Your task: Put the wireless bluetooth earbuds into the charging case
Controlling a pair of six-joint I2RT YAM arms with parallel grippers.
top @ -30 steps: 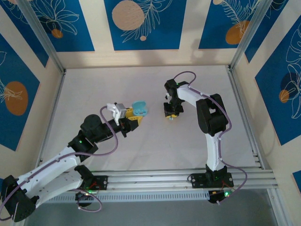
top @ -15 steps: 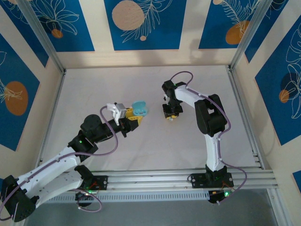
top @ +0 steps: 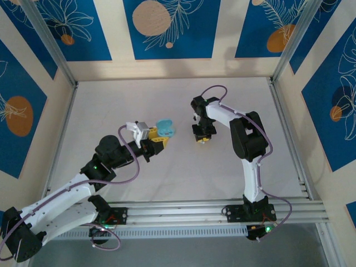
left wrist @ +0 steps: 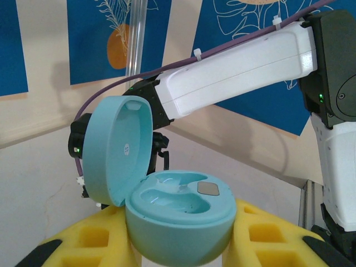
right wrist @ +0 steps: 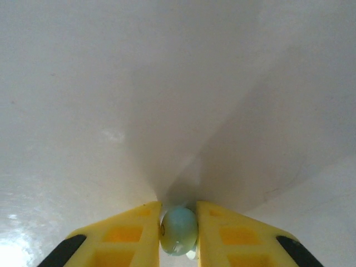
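Pale teal earbud (right wrist: 178, 229) between right gripper (right wrist: 178, 216) fingers (right wrist: 130, 225)

White tabletop (top: 111, 111); cream walls (top: 115, 33); blue leaf-print panels (top: 189, 39) with orange discs (top: 19, 115); aluminium corner posts (top: 50, 47)

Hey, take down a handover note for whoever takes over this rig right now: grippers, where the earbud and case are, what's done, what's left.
Left gripper: shut on the charging case, held up with its lid open; both wells look empty.
Right gripper: shut on a pale teal earbud, low over the table.
Done: case open and held, one earbud gripped.
Left: carry that earbud to the case and seat it.
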